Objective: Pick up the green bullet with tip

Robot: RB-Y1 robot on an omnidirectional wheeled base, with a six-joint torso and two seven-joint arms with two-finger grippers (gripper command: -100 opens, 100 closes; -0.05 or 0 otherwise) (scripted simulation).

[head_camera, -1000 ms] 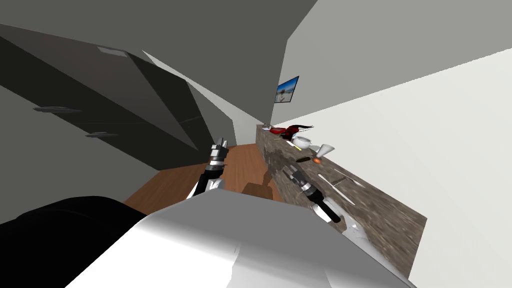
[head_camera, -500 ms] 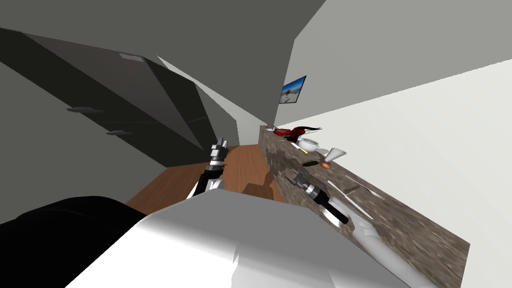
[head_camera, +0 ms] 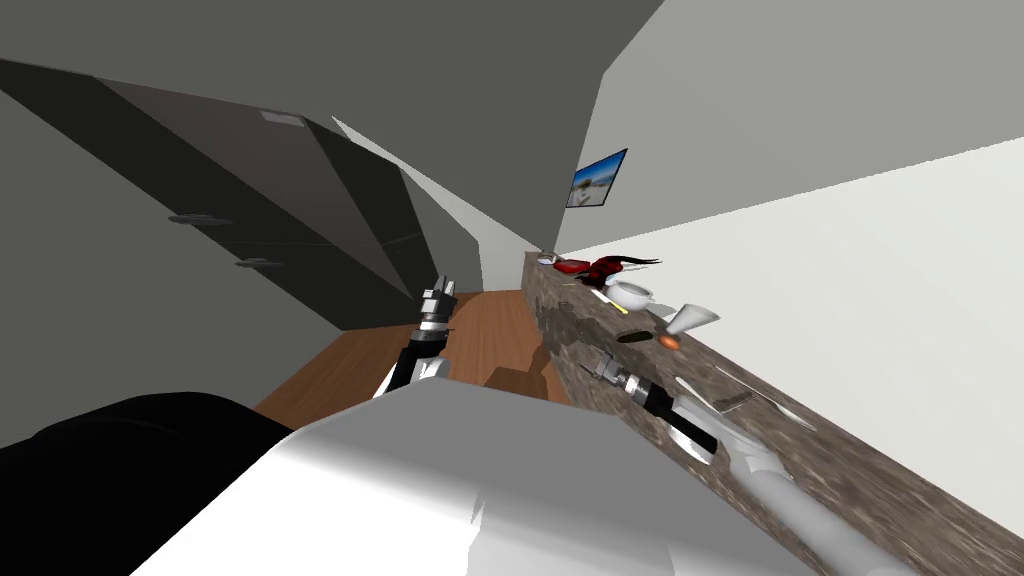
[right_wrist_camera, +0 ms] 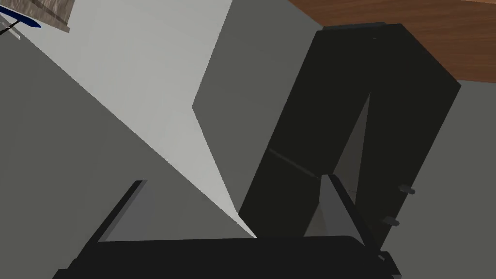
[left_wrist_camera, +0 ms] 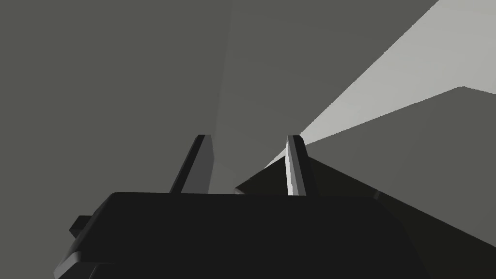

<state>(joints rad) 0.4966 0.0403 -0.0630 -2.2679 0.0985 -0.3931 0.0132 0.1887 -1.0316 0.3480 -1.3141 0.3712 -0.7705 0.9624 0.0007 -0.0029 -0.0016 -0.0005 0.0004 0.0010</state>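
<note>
The slim dark green bullet (head_camera: 634, 337) lies on the mottled brown stone bench (head_camera: 890, 490), just ahead of my right pincer (head_camera: 590, 354) and nearer the wall, its long axis seemingly across the bench. That pincer gapes wide, empty. My left pincer (head_camera: 443, 288), parted and empty, hangs well away.

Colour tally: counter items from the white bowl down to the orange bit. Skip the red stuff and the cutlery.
White: 2, round white bowl and tilted white cup
Yellow: 1, thin yellow stick
Dark green: 1, dark green bullet-shaped piece
Orange: 1, small orange lump
Total: 5, all on the mottled brown counter
</note>
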